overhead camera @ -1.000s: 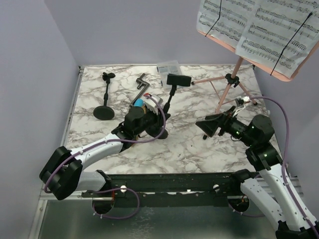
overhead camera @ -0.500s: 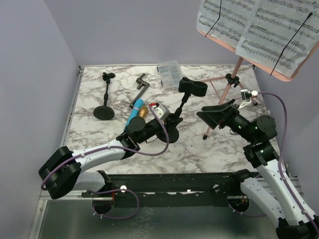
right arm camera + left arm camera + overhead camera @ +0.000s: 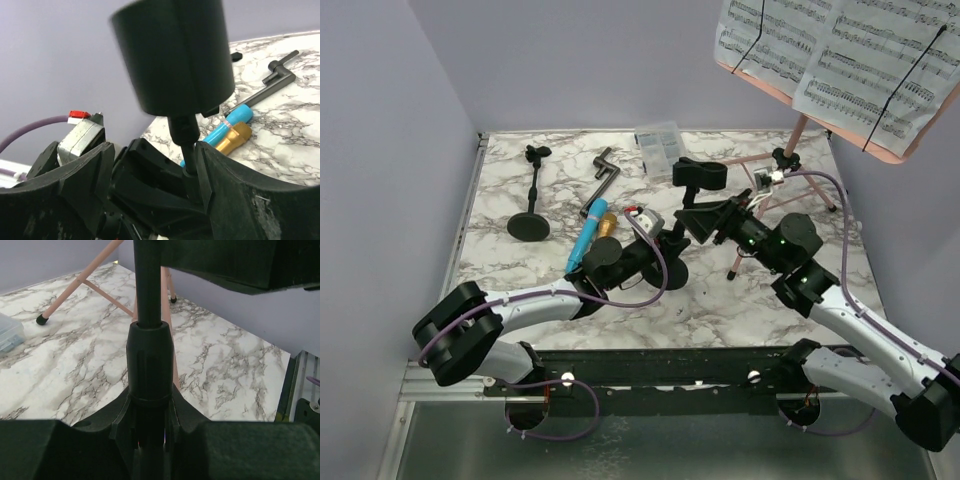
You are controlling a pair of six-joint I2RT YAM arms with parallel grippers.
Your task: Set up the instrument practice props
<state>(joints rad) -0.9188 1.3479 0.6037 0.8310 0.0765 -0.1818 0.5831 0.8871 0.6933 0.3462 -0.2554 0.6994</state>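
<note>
A black round-based pole (image 3: 686, 205) stands tilted at the table's middle, its clip holder (image 3: 699, 174) on top. My left gripper (image 3: 660, 247) is shut on the pole's middle, well above the base. My right gripper (image 3: 708, 222) is open, its fingers on either side of the thin pole (image 3: 189, 165) under the holder (image 3: 175, 55), the right finger close to it. The blue microphone (image 3: 585, 240) and gold microphone (image 3: 606, 222) lie side by side to the left. A second pole (image 3: 534, 190) lies flat at far left. The pink music rack (image 3: 790, 95) holds the white music pages (image 3: 830, 50) at upper right.
A small clear plastic box (image 3: 658, 140) sits at the table's back edge. A black angled bar (image 3: 605, 165) lies near it. The rack's rose-gold tripod legs (image 3: 770, 180) spread behind my right gripper. Walls close in the left and back sides.
My right arm swung left and up to the pole, and its jaws have narrowed somewhat. My left gripper shifted the pole to the right and stood it more upright, baring the two microphones.
</note>
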